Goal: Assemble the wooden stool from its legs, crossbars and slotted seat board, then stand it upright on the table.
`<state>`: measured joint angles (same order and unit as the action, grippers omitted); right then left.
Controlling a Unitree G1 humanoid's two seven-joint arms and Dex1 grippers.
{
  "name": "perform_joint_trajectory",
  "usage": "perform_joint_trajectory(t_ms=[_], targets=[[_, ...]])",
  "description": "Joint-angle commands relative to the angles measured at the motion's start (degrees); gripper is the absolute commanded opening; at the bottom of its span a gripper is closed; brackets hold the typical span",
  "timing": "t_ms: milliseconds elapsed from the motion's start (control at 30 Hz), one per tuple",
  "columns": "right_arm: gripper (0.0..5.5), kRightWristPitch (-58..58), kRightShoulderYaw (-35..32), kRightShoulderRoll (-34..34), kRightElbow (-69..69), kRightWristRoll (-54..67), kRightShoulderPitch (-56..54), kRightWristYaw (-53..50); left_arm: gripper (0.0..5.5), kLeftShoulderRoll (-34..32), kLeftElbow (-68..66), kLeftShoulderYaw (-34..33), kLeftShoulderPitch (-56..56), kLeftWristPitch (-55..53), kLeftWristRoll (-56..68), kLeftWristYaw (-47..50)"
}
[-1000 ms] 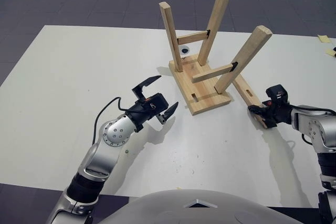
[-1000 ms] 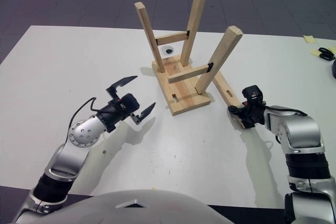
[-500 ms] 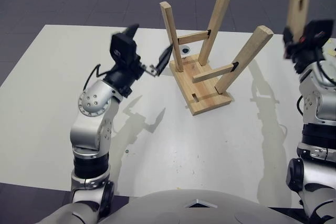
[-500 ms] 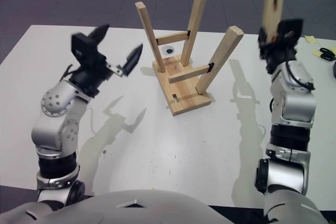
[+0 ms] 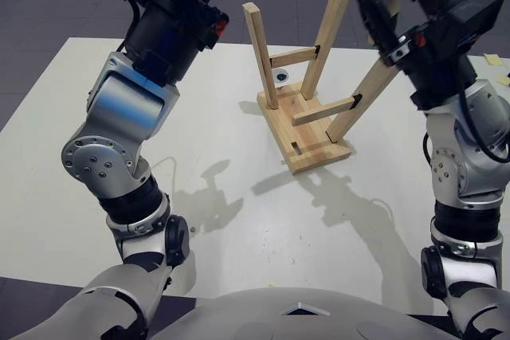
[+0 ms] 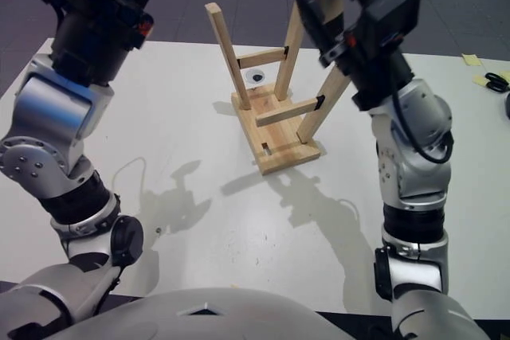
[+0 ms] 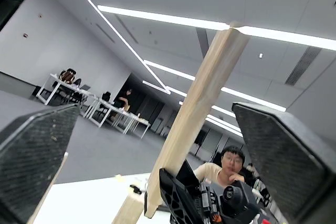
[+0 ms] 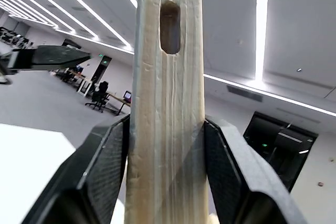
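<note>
**Change.** Both arms have risen from table level. The left gripper (image 7: 155,109) now sits high above the left half of the table (image 5: 88,109). The right gripper (image 8: 165,174) has lifted the loose leg (image 8: 167,93) from beside the seat board (image 5: 309,158) to head height. The part-built stool has not shifted.

**Left gripper.** Fingers spread wide, holding nothing. Its wrist view faces the loose leg in the other gripper.

**Part-built stool.** At mid-table, well below both grippers. The seat board lies underside up. Three legs stand in it: rear left (image 5: 260,53), rear right (image 5: 325,37) and the right-hand leg (image 5: 370,85), which leans outward. Two crossbars are fitted, an upper (image 5: 292,56) and a lower (image 5: 323,110). The near corner of the board has no leg.

**Right gripper.** Clamped on the loose leg, which is held roughly upright with its mortise hole above the fingers.

**Progress (judged).** Well past halfway. Remaining: seat the fourth leg, join it to the frame, and turn the stool onto its feet.
</note>
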<state>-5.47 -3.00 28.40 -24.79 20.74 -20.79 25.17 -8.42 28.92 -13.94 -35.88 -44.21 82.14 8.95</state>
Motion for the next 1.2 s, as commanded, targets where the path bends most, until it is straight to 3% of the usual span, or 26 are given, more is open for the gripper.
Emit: perform_joint_trajectory(t_ms=[33, 233, 333, 733, 1033, 1200], targets=[[2.13, -2.48, 2.25, -0.10, -4.22, -0.22, 3.64, 1.24, 5.40, -1.50, 1.49, 3.02, -0.11, -0.09, 2.48, 1.59], [2.13, -3.97, 4.88, 0.28, -7.15, -2.03, 9.34, 2.86, 5.40, -3.84, 1.77, 5.46, -1.54, 1.49, -2.00, 1.71], [2.13, -4.35, 5.06, 0.23, -7.62, -2.91, 10.02, 2.96, 5.04, -5.16, 1.54, 6.33, -1.92, 1.39, -3.07, 1.09], [2.13, -6.85, 5.83, -2.56, -14.23, -8.35, 17.62, -2.66, 2.79, -6.74, -2.59, 11.06, -4.10, -0.30, -7.84, -2.53], [2.13, -7.61, 5.79, -4.08, -12.16, -10.67, 15.47, -3.65, 1.26, -6.44, -1.38, 10.70, -2.48, 0.32, -9.58, -1.40], [2.13, -7.73, 5.20, -4.02, -10.93, -10.35, 14.18, -2.79, 1.02, -5.57, 0.08, 10.49, -0.96, 1.15, -10.21, -0.54]])
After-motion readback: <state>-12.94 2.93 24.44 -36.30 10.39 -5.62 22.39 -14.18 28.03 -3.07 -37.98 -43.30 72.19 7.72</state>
